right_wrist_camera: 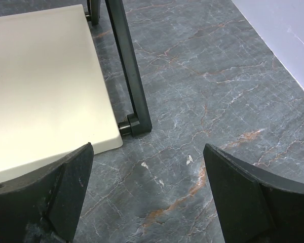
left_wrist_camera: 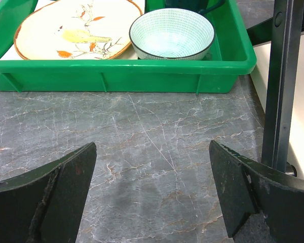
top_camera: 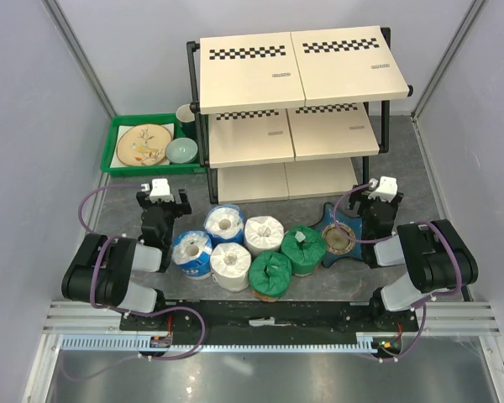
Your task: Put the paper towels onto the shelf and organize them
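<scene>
Six paper towel rolls stand on end on the table in front of the shelf (top_camera: 294,75): two blue-and-white (top_camera: 224,222) (top_camera: 191,251), two white (top_camera: 264,234) (top_camera: 231,264), two green (top_camera: 303,248) (top_camera: 270,273). All three shelf boards are bare. My left gripper (top_camera: 162,201) is open and empty, left of the rolls, pointing at the green tray (left_wrist_camera: 121,76). My right gripper (top_camera: 378,195) is open and empty, by the shelf's right front leg (right_wrist_camera: 134,96) and its lowest board (right_wrist_camera: 40,81). The rolls are out of both wrist views.
A green tray (top_camera: 118,164) at the back left holds a patterned plate (top_camera: 143,144), a pale green bowl (top_camera: 182,151) and a mug (top_camera: 186,113). A blue star-shaped dish (top_camera: 338,238) lies right of the green rolls, next to my right arm. Grey walls stand close on both sides.
</scene>
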Available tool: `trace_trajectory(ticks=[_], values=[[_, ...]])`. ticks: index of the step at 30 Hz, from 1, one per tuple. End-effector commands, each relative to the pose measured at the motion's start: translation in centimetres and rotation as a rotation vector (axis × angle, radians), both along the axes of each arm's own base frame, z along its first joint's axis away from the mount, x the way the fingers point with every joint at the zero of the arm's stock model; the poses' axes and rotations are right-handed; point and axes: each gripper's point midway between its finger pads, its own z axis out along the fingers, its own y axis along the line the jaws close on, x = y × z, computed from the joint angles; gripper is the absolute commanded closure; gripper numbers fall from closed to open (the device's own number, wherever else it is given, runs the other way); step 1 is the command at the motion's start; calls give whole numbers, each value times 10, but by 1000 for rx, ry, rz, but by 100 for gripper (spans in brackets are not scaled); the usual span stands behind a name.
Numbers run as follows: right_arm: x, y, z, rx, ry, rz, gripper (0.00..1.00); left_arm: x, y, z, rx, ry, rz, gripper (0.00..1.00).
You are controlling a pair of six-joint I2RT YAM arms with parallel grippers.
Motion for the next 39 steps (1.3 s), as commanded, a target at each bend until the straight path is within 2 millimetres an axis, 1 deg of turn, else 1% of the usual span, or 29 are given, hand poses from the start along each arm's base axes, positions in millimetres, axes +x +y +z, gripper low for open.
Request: trace_trajectory(ticks=[1, 11, 13, 14, 15, 16, 17, 18, 19, 20, 21, 22, 23, 24, 25, 26, 27, 29, 30, 31, 32, 33, 34, 35, 39], values=[[9, 3, 20, 17, -65, 11, 2, 7, 1, 16, 3, -58, 7, 1], [9, 3, 19, 20, -63, 13, 2, 6, 1, 16, 3, -58, 8, 1], [6, -5, 24, 35, -85, -47, 2, 6, 1, 16, 4, -58, 7, 1], [3, -11, 38, 50, -123, -91, 2, 6, 1, 15, 4, -56, 7, 1], [-3, -20, 34, 47, -83, -149, 2, 6, 1, 15, 4, -56, 7, 1], [-5, -23, 40, 53, -83, -169, 2, 6, 1, 16, 4, -58, 7, 1], [0, -23, 74, 87, -156, -175, 2, 6, 1, 15, 4, -56, 7, 1], [-9, -30, 63, 88, -65, -229, 2, 6, 1, 15, 4, -56, 7, 1], [-11, -32, 73, 126, -77, -254, 2, 6, 1, 15, 5, -53, 5, 1], [-11, -32, 110, 222, -178, -281, 2, 7, 1, 16, 4, -56, 5, 1], [-18, -33, 105, 252, -125, -307, 2, 6, 1, 16, 4, -56, 5, 1], [-18, -30, 132, 303, -176, -292, 2, 6, 1, 16, 3, -56, 5, 1], [-17, -23, 136, 337, -169, -266, 2, 6, 1, 16, 4, -56, 5, 1], [-20, -17, 130, 340, -115, -238, 2, 6, 1, 16, 4, -56, 5, 1], [-15, -4, 143, 362, -111, -166, 2, 6, 1, 16, 4, -58, 5, 1], [-16, 0, 146, 366, -93, -143, 2, 6, 1, 15, 4, -56, 5, 1], [-19, 5, 139, 358, -38, -127, 2, 6, 1, 16, 4, -58, 5, 1], [-20, 16, 146, 362, -20, -70, 2, 6, 1, 15, 5, -55, 5, 1], [-23, 20, 142, 407, 3, -72, 2, 6, 1, 16, 4, -58, 7, 1], [-24, 25, 151, 413, 34, -50, 2, 6, 1, 15, 5, -55, 5, 1], [-29, 40, 132, 412, 163, 14, 2, 6, 1, 16, 4, -58, 5, 1], [-30, 44, 130, 406, 202, 39, 2, 6, 1, 16, 4, -58, 5, 1], [-29, 48, 134, 410, 214, 53, 2, 6, 1, 15, 3, -56, 5, 1], [-33, 49, 131, 416, 235, 53, 2, 6, 1, 15, 5, -55, 5, 1], [-37, 50, 154, 457, 159, 66, 2, 6, 1, 16, 3, -58, 5, 1]])
